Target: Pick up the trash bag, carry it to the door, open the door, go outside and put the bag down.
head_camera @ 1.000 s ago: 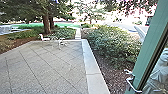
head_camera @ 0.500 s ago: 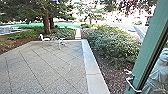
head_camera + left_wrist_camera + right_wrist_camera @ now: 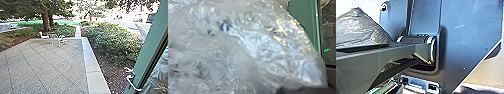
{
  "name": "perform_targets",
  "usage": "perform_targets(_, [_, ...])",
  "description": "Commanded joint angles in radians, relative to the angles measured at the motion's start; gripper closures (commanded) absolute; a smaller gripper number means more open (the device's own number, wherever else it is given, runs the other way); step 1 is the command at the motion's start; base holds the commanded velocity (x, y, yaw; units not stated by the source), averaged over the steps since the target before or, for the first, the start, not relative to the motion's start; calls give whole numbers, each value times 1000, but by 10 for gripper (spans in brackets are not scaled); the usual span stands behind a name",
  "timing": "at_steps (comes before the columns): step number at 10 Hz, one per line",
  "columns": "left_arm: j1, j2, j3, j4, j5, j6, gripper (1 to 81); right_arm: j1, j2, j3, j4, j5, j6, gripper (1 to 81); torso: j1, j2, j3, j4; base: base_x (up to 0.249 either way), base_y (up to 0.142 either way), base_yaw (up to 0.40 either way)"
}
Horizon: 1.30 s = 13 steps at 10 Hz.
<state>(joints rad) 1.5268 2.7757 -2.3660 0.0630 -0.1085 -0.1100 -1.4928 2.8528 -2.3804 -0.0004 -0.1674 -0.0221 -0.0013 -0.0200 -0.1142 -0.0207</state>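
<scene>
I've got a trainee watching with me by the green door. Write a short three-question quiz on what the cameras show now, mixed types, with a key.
1. True or false: in the head view, the green door is at the picture's right.
2. What runs between the paving and the bushes?
a) a metal fence
b) a pale border strip
c) a red rope
3. Fill in: in the left wrist view, the trash bag is crumpled, see-through ____.
Key: 1 true; 2 b; 3 plastic.

Grey paving with dark crossing lines (a slanted grid), pale kerb, brown soil, mottled green shrub, teal door frame near right, white chair far left, whitish trash bag.
</scene>
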Motion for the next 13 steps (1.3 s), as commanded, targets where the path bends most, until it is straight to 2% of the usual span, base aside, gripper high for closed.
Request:
perform_targets(1, [-66,-75,85,-3,56,-13,811,45,1,21,5,-72,-2,10,1,0,3,0,0,0,0])
perform_targets(2, [-88,-120,128,-3,56,-43,811,45,7,12,11,-70,-2,10,1,0,-25,0,0,0,0])
perform_targets(3, [-116,-148,142,-3,59,-74,811,42,12,0,14,-70,-2,10,2,1,-32,0,0,0,0])
perform_targets(4, [-144,-169,145,-3,61,-96,811,47,19,-11,13,-70,-2,10,2,1,-18,68,0,0,0])
perform_targets(5, [-176,-197,149,-5,84,-119,811,48,33,-22,7,-76,-2,10,2,1,-19,100,0,0,0])
perform_targets(6, [-208,-224,157,-12,114,-141,811,48,47,-38,1,-80,-2,10,2,1,-37,115,0,0,0])
perform_targets(7, [-233,-243,165,-17,119,-154,811,48,56,-48,-1,-81,-2,10,2,1,-34,141,0,0,0])
perform_targets(8, [-260,-261,171,-32,121,-163,811,48,62,-55,-1,-83,-2,10,2,1,-34,173,0,0,0])
perform_targets(9, [-282,-269,166,-55,136,-165,811,47,64,-55,-1,-83,-2,10,2,1,-69,204,0,0,0])
perform_targets(12, [-378,-304,166,-109,182,-165,811,45,64,-55,3,-83,-2,10,1,1,-152,250,0,0,0])
perform_targets(13, [-414,-310,162,-117,210,-165,811,44,64,-55,5,-83,-2,10,2,1,-190,253,0,0,0])
